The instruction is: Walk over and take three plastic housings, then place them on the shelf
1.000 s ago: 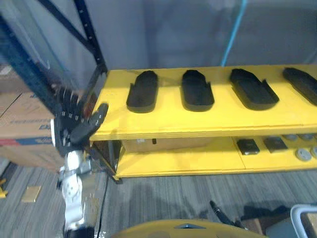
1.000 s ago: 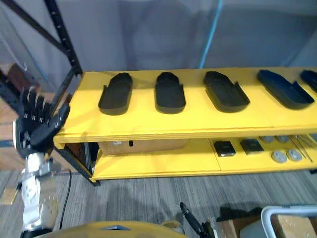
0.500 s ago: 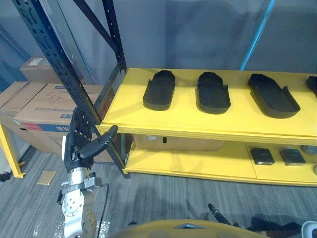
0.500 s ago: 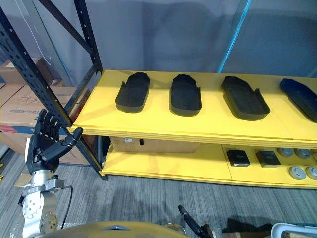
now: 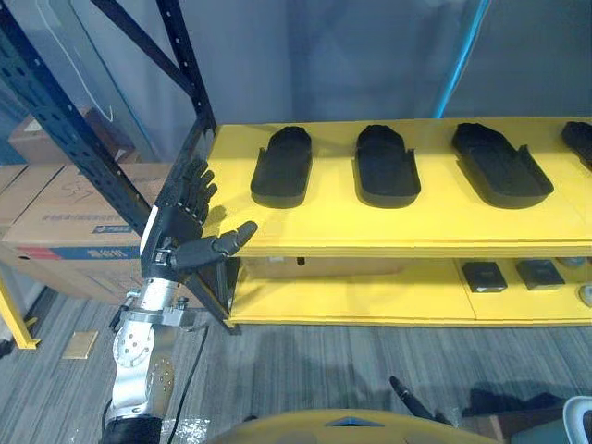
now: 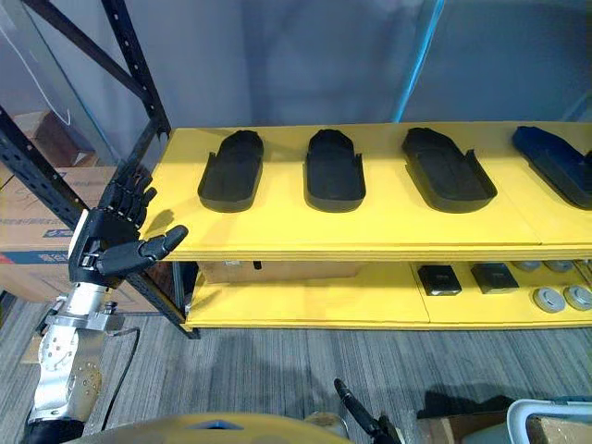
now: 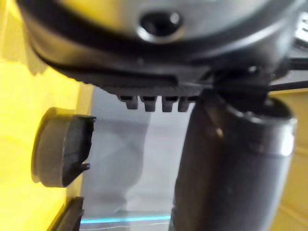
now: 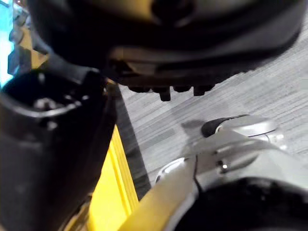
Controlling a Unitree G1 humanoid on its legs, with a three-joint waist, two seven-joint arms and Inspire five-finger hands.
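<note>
plastic housings (image 5: 282,168) lie in a row on yellow shelf (image 5: 388,231) top | left hand (image 5: 181,227) fingers spread, empty, beside shelf corner | right hand (image 8: 53,144) fingers: cannot tell | risk: arm clipping rack upright (image 5: 185,55)

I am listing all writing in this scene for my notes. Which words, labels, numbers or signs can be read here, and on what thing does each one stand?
No text can be read.
Cardboard box: a printed strip with red and blue, too blurred to read.
Yellow shelf, black housings: no visible writing.
</note>
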